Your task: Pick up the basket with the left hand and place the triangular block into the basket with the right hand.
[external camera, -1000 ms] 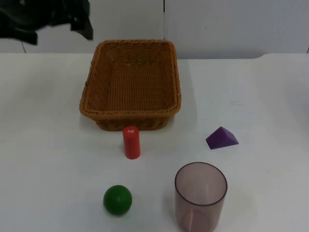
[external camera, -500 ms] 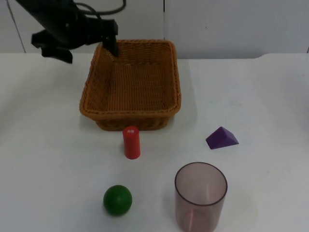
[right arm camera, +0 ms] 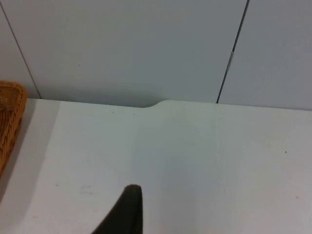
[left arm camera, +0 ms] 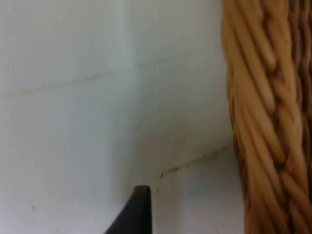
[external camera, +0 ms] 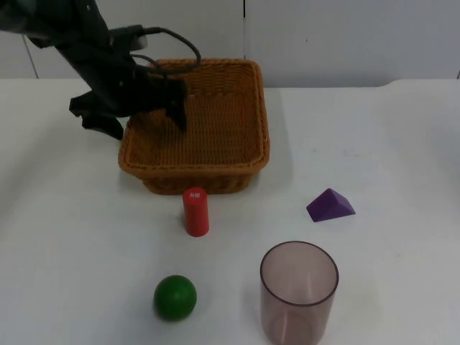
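The brown wicker basket (external camera: 194,126) stands at the back of the table in the top view. My left gripper (external camera: 144,115) is open and low over the basket's left rim, one finger outside the wall and the other inside. The woven rim (left arm camera: 258,117) runs close beside the gripper in the left wrist view. The purple triangular block (external camera: 330,205) lies on the table to the right of the basket, untouched. My right gripper (right arm camera: 127,214) waits over bare table, with an edge of the basket (right arm camera: 9,122) off to one side.
A red cylinder (external camera: 195,211) stands just in front of the basket. A green ball (external camera: 175,297) and a clear brownish cup (external camera: 298,289) sit near the front edge. The grey partition wall (external camera: 345,36) closes the table at the back.
My left arm has swung down from the upper left corner and forward along the basket's left side, ending low over its left rim. Nothing on the table has moved.
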### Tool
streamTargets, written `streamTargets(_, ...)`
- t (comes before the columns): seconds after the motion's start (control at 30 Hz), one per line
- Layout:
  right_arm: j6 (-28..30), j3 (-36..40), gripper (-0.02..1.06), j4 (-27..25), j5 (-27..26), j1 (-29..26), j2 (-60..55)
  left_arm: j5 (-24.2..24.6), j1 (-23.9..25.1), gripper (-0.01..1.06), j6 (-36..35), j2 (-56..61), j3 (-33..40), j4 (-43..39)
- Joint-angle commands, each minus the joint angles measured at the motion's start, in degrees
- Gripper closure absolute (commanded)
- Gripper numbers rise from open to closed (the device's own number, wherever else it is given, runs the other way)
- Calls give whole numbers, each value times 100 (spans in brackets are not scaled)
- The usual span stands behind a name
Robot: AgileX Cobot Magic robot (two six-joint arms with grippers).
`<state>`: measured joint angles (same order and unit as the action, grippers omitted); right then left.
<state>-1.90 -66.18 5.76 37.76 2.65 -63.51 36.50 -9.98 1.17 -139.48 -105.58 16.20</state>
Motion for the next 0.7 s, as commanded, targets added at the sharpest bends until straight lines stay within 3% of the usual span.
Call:
streamTargets(0.0, 47, -56, 0, 31, 10, -18, 24, 31, -33, 11, -43, -37, -40, 82)
streamTargets(0.03, 47, -56, 0, 31, 10, -18, 24, 44, -33, 22, -43, -70, -40, 82)
streamTargets(0.07, 47, -56, 0, 31, 10, -18, 24, 44, -33, 22, -43, -70, -40, 82)
streamTargets(0.1, 73, -56, 0, 31, 10, -18, 24, 44, -33, 30, -43, -97, -40, 98)
streamTargets(0.23, 113, -56, 0, 31, 0, -18, 24, 69, -33, 72, -169, -119, -40, 83)
streamTargets(0.27, 113, -56, 0, 31, 0, -18, 24, 69, -33, 72, -169, -119, -40, 83)
streamTargets(0.37, 112, -56, 0, 31, -22, -18, 24, 132, -33, 103, -409, -68, -40, -77)
streamTargets(0.67, 112, -56, 0, 31, -126, -18, 24, 776, -33, 105, -302, 194, -40, -254)
